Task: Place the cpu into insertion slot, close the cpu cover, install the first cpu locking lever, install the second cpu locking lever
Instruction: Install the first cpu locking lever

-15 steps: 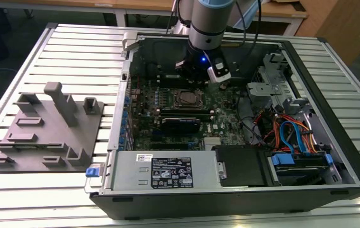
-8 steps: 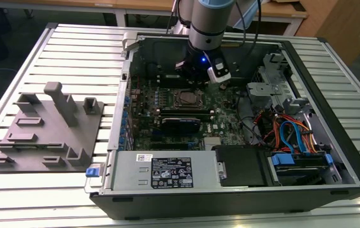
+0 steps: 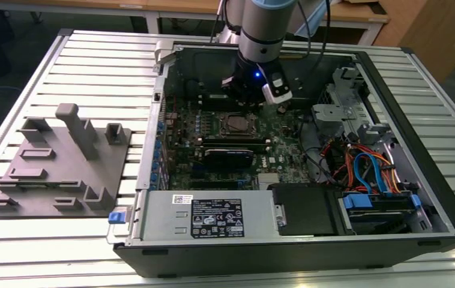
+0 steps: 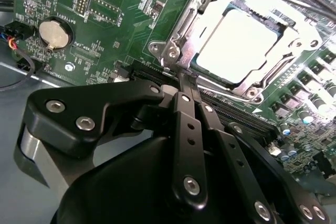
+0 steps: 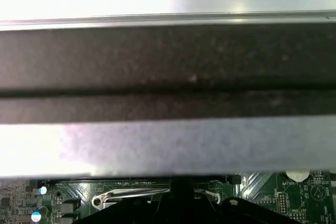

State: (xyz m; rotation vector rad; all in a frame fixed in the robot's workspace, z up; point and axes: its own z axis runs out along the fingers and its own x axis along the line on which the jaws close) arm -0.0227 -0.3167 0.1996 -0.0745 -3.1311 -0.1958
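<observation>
The cpu (image 4: 239, 45) lies flat in the slot (image 3: 236, 124) on the motherboard (image 4: 105, 3). Its silver top is washed out by glare in the second wrist view, so no surface detail can be made out. The cover (image 4: 209, 4) lies down around it, its window framing the chip; the slot's far edge is cut off by the frame's border. A bent silver lever end (image 4: 170, 53) sits at the slot's near corner.

The gripper (image 4: 181, 77) has its tips right at that corner. Its fingers (image 4: 186, 129) are drawn together with no gap seen between them. They do not pinch the lever; whether they touch it cannot be told, as the fingers hide the spot. The gripper's black body covers the board below them.

In the first wrist view, a silver lever (image 5: 131, 196) shows in a thin strip of board, partly behind the gripper. A dark case wall (image 5: 168, 66) blocks the rest.

In the exterior view the arm (image 3: 263, 24) reaches down into the open case (image 3: 419, 198), its head hiding the board behind the slot. A power supply (image 3: 211, 219) lies along the near side. A grey fixture (image 3: 59, 168) rests on the table (image 3: 99, 54), at the exterior view's left.
</observation>
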